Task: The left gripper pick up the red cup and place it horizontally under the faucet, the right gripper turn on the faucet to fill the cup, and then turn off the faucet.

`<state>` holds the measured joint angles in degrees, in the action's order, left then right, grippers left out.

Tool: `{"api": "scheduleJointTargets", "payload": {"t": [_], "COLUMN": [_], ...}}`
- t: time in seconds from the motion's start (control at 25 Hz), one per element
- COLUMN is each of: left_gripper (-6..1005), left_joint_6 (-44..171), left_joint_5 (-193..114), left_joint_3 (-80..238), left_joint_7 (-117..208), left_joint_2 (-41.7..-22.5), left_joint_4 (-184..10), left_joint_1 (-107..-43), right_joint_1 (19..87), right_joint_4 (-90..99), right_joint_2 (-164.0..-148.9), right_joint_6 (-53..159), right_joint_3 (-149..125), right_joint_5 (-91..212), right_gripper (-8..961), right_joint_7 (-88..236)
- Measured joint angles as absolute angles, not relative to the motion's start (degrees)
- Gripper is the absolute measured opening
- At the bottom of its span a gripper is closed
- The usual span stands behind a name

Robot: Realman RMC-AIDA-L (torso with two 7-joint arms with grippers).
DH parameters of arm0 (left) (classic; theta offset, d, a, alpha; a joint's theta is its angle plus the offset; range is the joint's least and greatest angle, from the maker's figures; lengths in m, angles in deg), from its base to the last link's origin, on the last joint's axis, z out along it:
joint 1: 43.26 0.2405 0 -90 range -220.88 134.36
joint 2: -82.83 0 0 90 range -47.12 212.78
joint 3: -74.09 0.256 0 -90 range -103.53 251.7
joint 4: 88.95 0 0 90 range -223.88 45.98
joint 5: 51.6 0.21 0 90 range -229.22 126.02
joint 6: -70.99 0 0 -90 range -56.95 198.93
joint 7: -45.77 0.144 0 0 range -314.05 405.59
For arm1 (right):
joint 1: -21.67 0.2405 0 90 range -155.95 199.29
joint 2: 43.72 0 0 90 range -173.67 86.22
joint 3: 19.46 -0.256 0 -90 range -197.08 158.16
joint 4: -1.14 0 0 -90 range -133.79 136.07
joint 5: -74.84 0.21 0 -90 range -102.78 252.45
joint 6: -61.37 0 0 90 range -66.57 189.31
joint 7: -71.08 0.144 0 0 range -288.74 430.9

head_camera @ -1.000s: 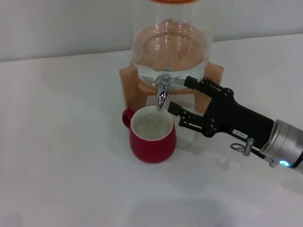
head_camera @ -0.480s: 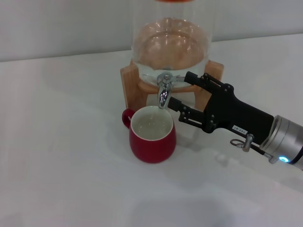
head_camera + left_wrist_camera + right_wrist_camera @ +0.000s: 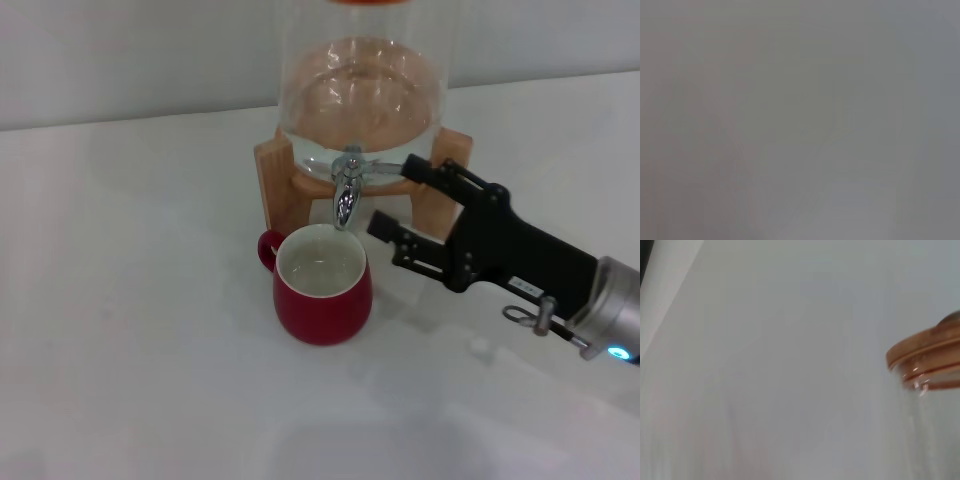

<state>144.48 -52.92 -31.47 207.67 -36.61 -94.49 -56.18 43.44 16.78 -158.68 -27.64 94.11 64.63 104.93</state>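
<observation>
A: The cup (image 3: 322,290) is glossy red, white inside; the faucet (image 3: 346,190) shiny chrome.

B: The right end effector (image 3: 392,198) is black with a blue light; the table (image 3: 130,330) is plain white, the stand (image 3: 272,180) pale wood.

My right gripper (image 3: 392,198) is matt black plastic on a brushed silver metal cylinder. The faucet (image 3: 346,190) is shiny chrome. The red cup (image 3: 321,284) is glossy ceramic. The dispenser (image 3: 360,90) is clear smooth glass on a wooden stand (image 3: 268,180).
</observation>
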Motion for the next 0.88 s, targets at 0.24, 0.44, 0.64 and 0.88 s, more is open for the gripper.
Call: {"api": "scheduleJointTargets", "payload": {"t": [0.24,0.44,0.64,0.88], "left_gripper": [833,833,833,832], "left_joint_6": [144.1,144.0,144.0,143.9], "left_joint_5": [-52.9,-53.2,-53.4,-53.8], "left_joint_3": [-31.5,-31.5,-31.8,-32.1], "left_joint_7": [207.7,207.7,207.7,207.7], "left_joint_2": [-36.58,-36.55,-36.52,-36.51], "left_joint_4": [-94.5,-94.6,-94.5,-94.5], "left_joint_1": [-56.2,-56.3,-56.2,-56.3], "right_joint_1": [42.4,42.2,42.3,42.4], "right_joint_4": [16.8,16.8,16.8,16.8], "right_joint_2": [-158.46,-158.44,-158.37,-158.79], "right_joint_6": [-28.6,-28.3,-27.5,-23.1], "right_joint_3": [89.5,82.9,78.4,70.8], "right_joint_5": [64.7,64.6,64.6,64.8], "right_gripper": [828,827,826,824], "right_joint_7": [105.0,104.8,104.7,104.4]}}
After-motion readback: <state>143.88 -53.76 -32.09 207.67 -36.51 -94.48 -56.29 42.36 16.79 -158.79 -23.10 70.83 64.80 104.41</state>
